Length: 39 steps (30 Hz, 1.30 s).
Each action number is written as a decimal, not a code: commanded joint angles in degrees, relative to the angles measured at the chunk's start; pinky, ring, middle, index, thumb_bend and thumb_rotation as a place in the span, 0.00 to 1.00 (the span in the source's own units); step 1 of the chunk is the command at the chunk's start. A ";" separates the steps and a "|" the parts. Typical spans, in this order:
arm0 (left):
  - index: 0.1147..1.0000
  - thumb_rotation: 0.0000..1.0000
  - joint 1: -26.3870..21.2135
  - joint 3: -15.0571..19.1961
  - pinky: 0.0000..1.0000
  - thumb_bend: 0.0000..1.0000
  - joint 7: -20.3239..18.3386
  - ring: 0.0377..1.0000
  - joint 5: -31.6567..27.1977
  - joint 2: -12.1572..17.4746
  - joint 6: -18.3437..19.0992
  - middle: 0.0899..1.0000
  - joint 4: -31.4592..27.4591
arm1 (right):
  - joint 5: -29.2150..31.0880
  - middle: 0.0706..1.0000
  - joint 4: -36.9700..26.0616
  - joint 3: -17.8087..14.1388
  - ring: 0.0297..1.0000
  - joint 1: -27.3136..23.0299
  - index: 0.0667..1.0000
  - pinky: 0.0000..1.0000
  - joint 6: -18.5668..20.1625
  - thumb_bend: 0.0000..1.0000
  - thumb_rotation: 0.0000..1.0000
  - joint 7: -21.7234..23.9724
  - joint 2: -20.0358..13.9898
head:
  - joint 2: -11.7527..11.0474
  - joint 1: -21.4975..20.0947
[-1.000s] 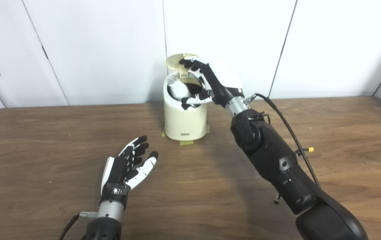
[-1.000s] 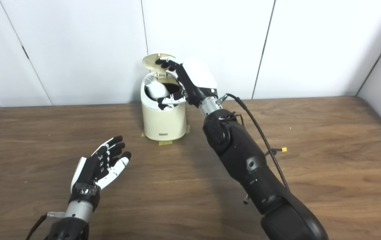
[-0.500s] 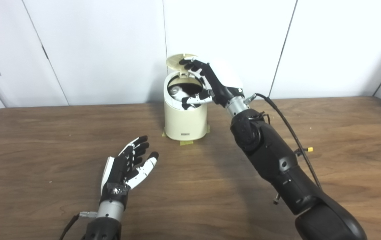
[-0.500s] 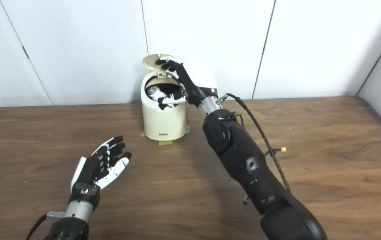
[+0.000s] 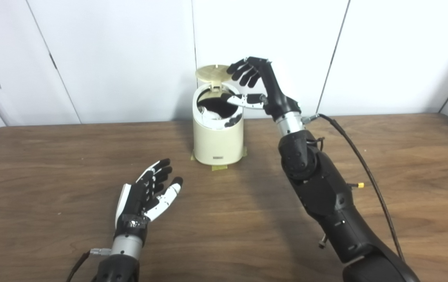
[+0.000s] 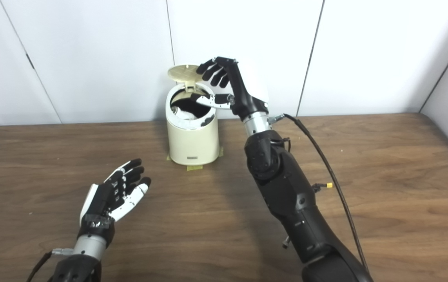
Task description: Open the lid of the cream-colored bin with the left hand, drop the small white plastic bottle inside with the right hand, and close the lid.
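- Since a second ago my right hand (image 5: pixel 261 88) has lifted off the rim, fingers spread, holding nothing.
- White bottle (image 5: pixel 208 114) lies inside the cream bin (image 5: pixel 218 141); lid (image 5: pixel 213 73) stands open.
- Left hand (image 5: pixel 147 194) hovers spread over the bench (image 5: pixel 51 164).
- Risk: my right thumb hangs over the opening, so closing now could trap it.

— Where are the two head cameras looking from?
— Both are looking down and forward over the brown wooden table (image 5: pixel 51 156), side by side.
— Sharing what?
— Both are taking in the cream-coloured round bin (image 6: pixel 192 141), the white wall panels (image 5: pixel 122 58), and both arms.
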 commanded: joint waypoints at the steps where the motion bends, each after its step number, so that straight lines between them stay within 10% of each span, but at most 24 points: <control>1: 0.85 0.29 -2.46 0.61 0.85 0.45 1.03 0.86 -0.53 -0.11 -2.19 0.83 -0.19 | 0.16 0.45 -3.21 -1.00 0.41 -1.21 0.47 0.35 0.61 0.50 0.00 0.38 -1.12 | 0.04 0.14; 16: 0.87 0.43 -12.22 3.27 0.84 0.45 0.53 0.86 -2.22 5.04 -0.40 0.84 1.63 | 13.51 0.45 -24.94 -7.39 0.53 13.07 0.48 0.47 18.14 0.52 0.00 16.01 -2.51 | -0.56 1.22; 21: 0.87 0.43 -18.00 2.55 0.80 0.43 -1.37 0.84 -1.53 8.48 0.70 0.83 4.14 | 19.46 0.67 -30.59 -9.95 0.64 19.42 0.46 0.53 20.61 0.51 0.15 18.52 -2.52 | -0.81 1.36; 23: 0.87 0.40 -20.28 2.86 0.81 0.40 -2.29 0.84 -2.21 8.95 0.88 0.84 5.29 | 22.61 0.72 -32.27 -11.32 0.69 21.86 0.69 0.60 21.42 0.58 0.38 19.21 -2.06 | -0.81 1.66; 29: 0.91 0.53 -26.02 1.79 0.85 0.42 -5.03 0.88 -3.32 11.62 0.48 0.88 9.67 | 30.57 0.83 -34.20 -13.60 0.84 28.04 0.79 0.78 22.38 0.55 0.73 21.16 -1.34 | -0.99 2.16; 39: 0.89 0.67 -36.04 0.57 0.88 0.45 -7.57 0.90 -4.33 13.67 -1.14 0.89 17.92 | 35.74 0.86 -36.17 -15.72 0.84 33.90 0.82 0.78 24.05 0.45 0.74 18.91 2.67 | -1.07 2.69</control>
